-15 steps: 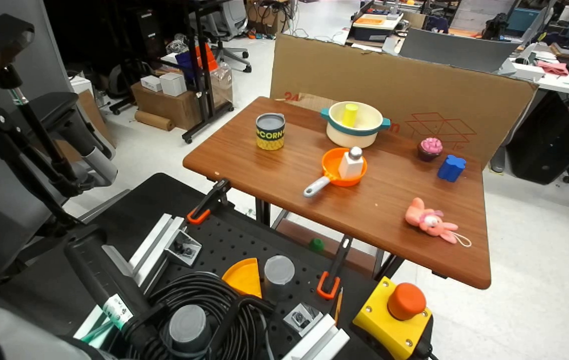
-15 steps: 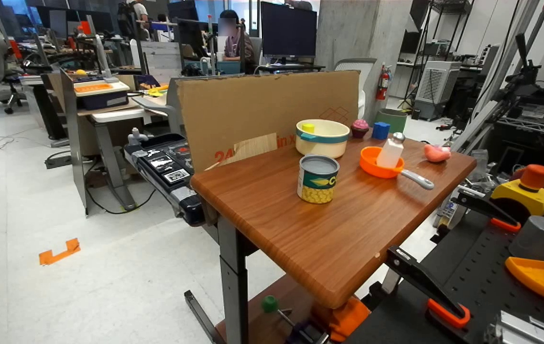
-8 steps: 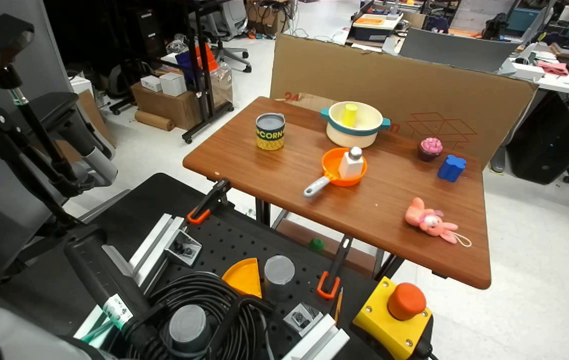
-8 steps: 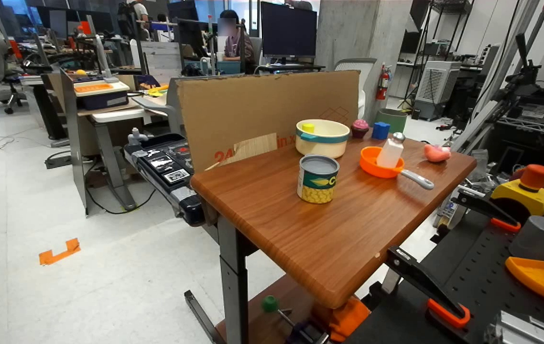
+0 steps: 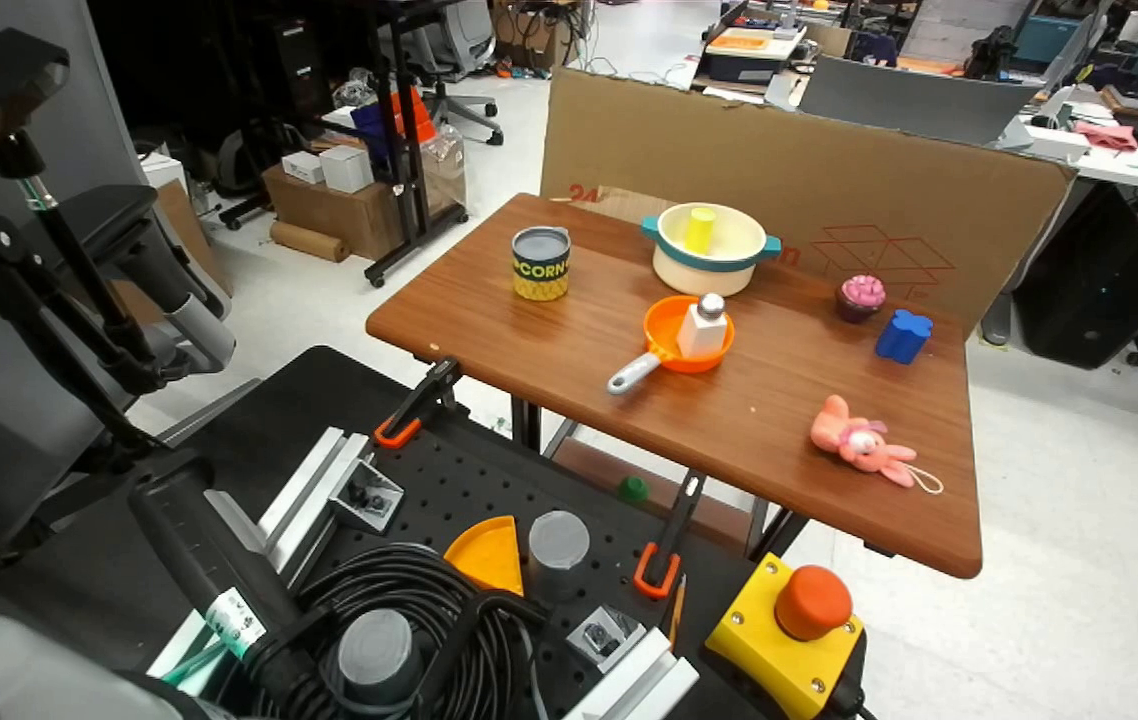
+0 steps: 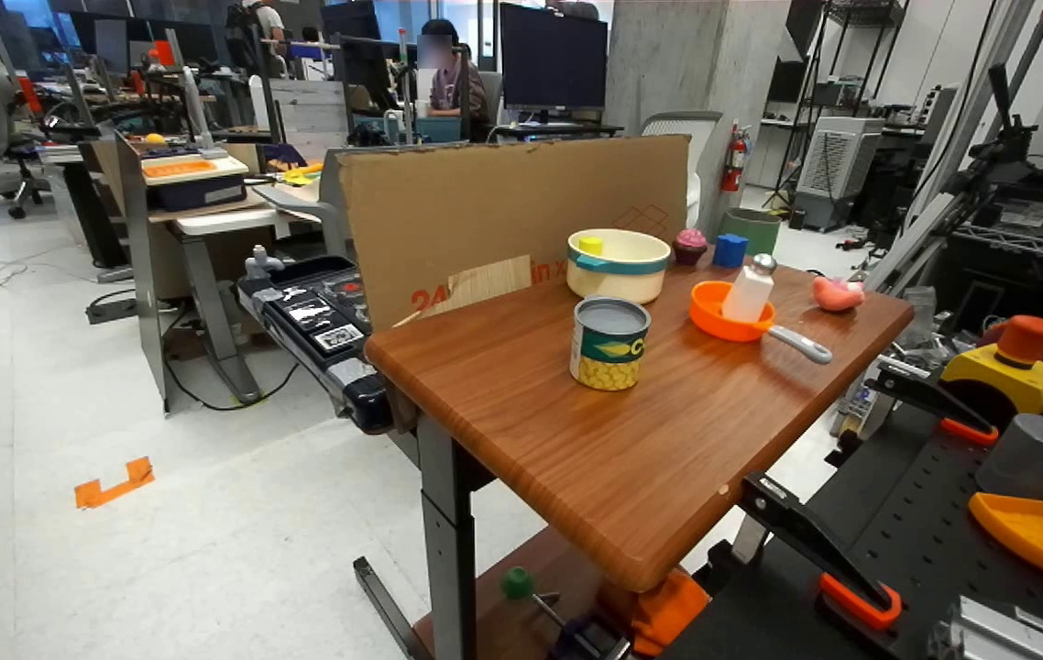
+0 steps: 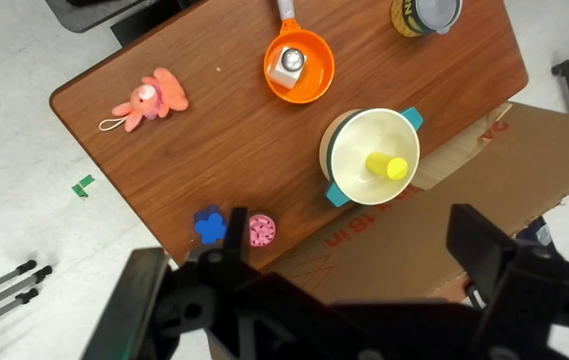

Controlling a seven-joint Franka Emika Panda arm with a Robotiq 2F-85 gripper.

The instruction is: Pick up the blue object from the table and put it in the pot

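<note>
Blue lump [image 7: 210,226] on table [image 7: 244,145], just beside cupcake [image 7: 262,230]. Nothing there's budged since moment ago, so pick looks unstarted imo, cream pot [image 7: 357,142] still waiting. Gripper [image 7: 349,220] spread wide, nothing held.

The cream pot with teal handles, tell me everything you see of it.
The pot is round, plastic-looking, cream with a teal band near the top and two opposite teal handles. It stands upright, lidless, on the brown table, holding a yellow cylinder. In both exterior views the cardboard panel rises behind it; contact is unclear.
</note>
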